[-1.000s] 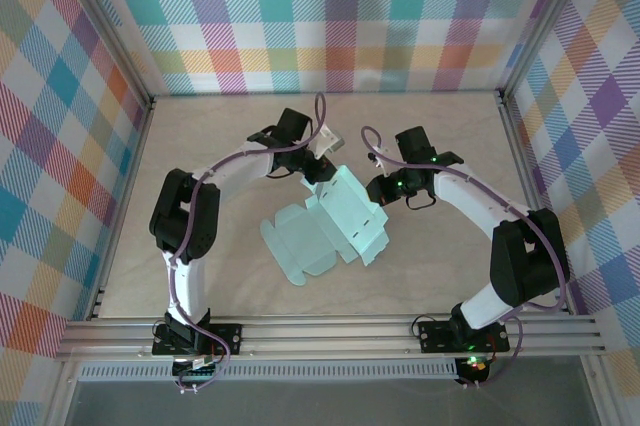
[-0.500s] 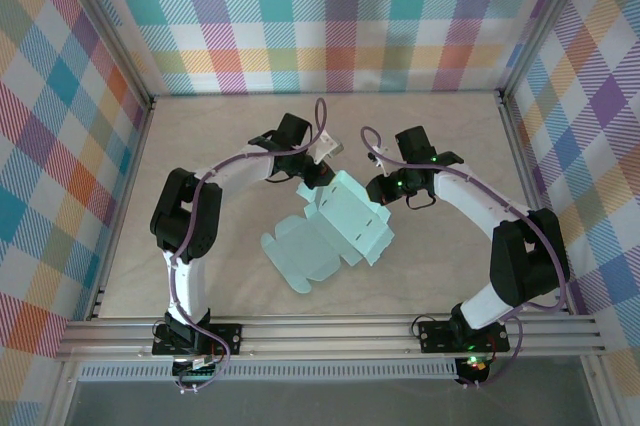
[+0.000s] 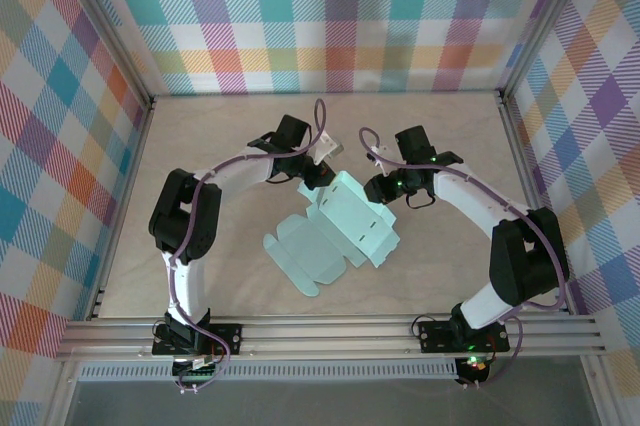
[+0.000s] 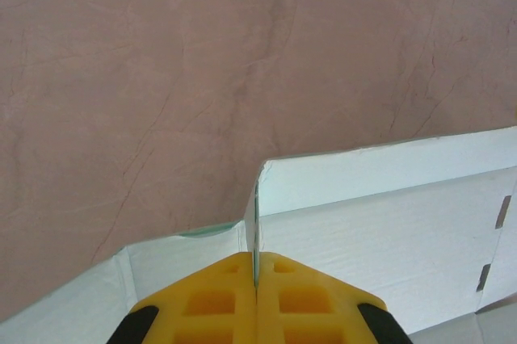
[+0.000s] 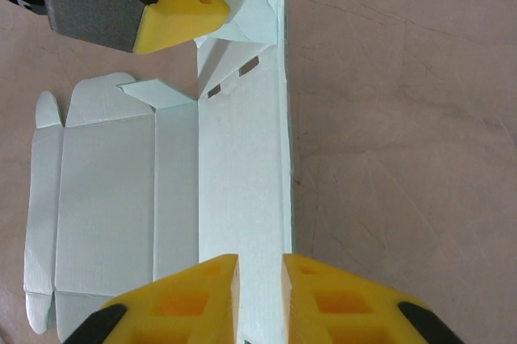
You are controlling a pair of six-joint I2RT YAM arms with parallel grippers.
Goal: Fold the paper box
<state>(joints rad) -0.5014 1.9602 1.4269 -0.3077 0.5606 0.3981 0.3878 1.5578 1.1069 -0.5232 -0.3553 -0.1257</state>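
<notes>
Left claw (image 4: pixel 256 270) pressed together, pinching an upright flap of the paper box (image 4: pixel 380 223) at its tips; right claw (image 5: pixel 259 270) slightly spread, box panel seen in the gap.

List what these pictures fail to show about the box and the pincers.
- Right wrist view: paper box near edge, hidden behind the right pincer and cut off by the bottom edge.
- Left wrist view: how much card the left pincer grips, covered by its fingers.
</notes>
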